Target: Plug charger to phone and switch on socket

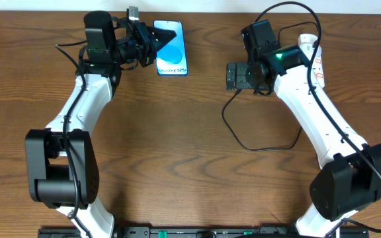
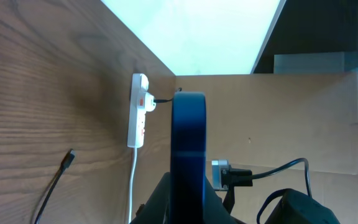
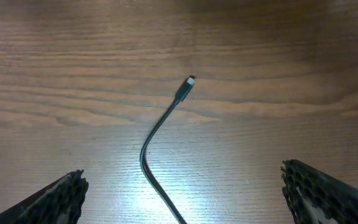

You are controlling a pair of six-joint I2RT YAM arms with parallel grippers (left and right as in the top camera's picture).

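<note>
phone [image 1: 172, 53] held screen-up at the far side of the desk [image 1: 190, 165], the left fingers [image 1: 143, 45] closed on its edge, apparently to steady it and keep its port end free for the connector. the right fingers [image 3: 58, 199] hang spread wide and empty above the charger [image 3: 166, 118] tip, which lies loose on the wood between them, seemingly lined up for a pick. the cable loops back across the desk to a black plug [image 2: 162, 100] seated in the socket [image 2: 138, 124], which lies at the far right, well apart from the phone. connector not yet in the phone; whether the red switch [image 2: 141, 102] is on cannot be told.
</note>
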